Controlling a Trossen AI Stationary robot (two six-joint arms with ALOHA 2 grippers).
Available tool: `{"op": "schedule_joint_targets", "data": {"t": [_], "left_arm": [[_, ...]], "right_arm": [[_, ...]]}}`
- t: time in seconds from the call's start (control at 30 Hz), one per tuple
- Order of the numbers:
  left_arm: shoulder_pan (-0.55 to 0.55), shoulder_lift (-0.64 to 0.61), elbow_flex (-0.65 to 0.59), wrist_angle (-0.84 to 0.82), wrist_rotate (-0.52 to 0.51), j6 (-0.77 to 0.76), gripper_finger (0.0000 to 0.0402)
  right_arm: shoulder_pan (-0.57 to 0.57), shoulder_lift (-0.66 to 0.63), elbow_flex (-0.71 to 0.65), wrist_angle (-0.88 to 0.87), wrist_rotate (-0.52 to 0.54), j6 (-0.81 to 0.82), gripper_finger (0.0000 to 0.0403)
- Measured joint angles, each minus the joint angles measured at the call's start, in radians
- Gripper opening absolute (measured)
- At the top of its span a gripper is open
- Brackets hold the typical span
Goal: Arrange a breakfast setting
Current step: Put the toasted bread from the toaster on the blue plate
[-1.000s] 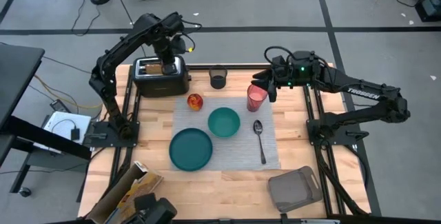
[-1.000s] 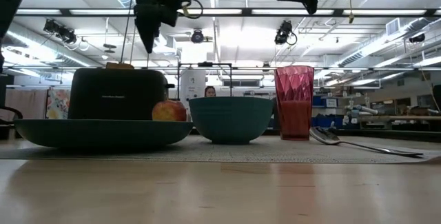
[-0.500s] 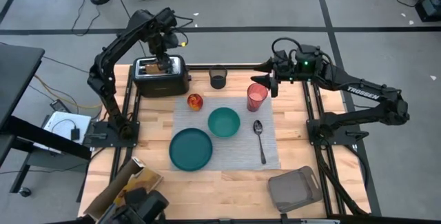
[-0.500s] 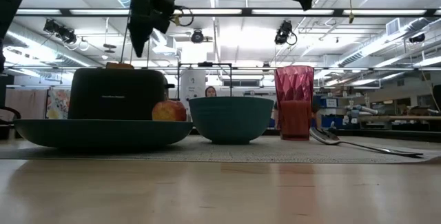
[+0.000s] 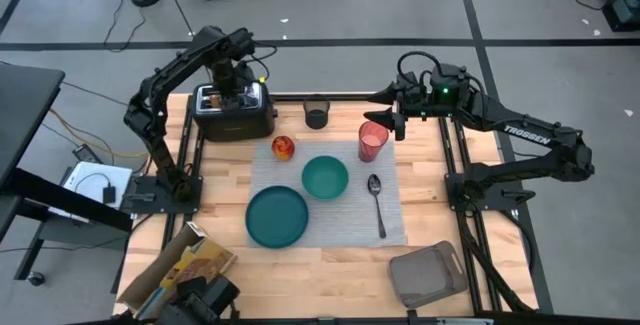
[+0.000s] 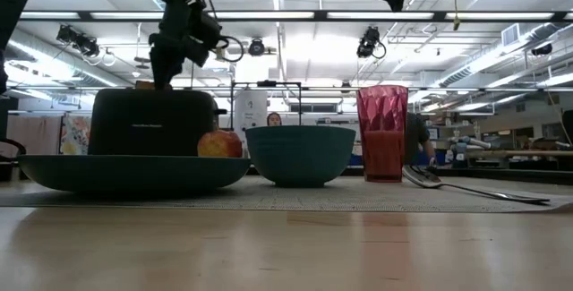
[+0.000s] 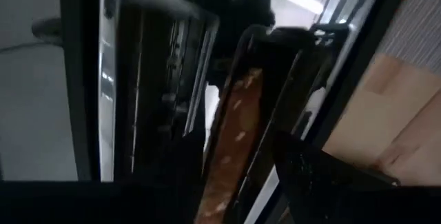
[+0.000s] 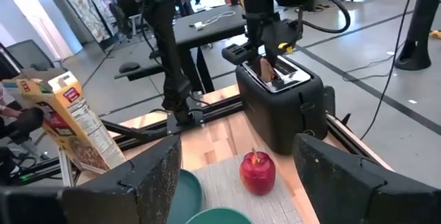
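The left pincer [image 5: 233, 86] has come down since a second ago: then it hung above the toaster [image 5: 236, 112], now it sits right over the slots, its fingers parted either side of the toast slice [image 7: 231, 141], which stands upright in a slot; whether they touch it I cannot tell. At the near-left bench corner a cereal box [image 5: 197, 268], held by a person at the picture's bottom edge, has turned and moved a little across these frames. On the grey placemat [image 5: 392, 221] nothing has shifted: the apple [image 5: 283, 147] lies just in front of the toaster, the teal plate [image 5: 277, 215] nearer the front edge, the teal bowl [image 5: 324, 177] right of the apple, the spoon [image 5: 377, 201] right of the bowl, and the pink cup [image 5: 372, 140] behind the spoon. The right pincer [image 5: 393, 117] hovers well above the cup's height, toward the far edge, clear of it, standing wider apart than a second ago and holding nothing.
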Motion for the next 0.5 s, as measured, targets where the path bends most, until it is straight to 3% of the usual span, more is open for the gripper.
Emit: {"op": "schedule_joint_targets", "data": {"t": [0.27, 0.5], "left_arm": [[-0.026, -0.007, -0.014, -0.001, -0.032, 0.01, 0.0171], [-0.03, -0.007, -0.015, -0.003, -0.076, 0.024, 0.0082]], "right_arm": [[0.0, 0.0, 0.0, 0.0, 0.002, -0.001, 0.0282], [0.006, 0.0, 0.0, -0.002, 0.001, 0.003, 0.0282]]}}
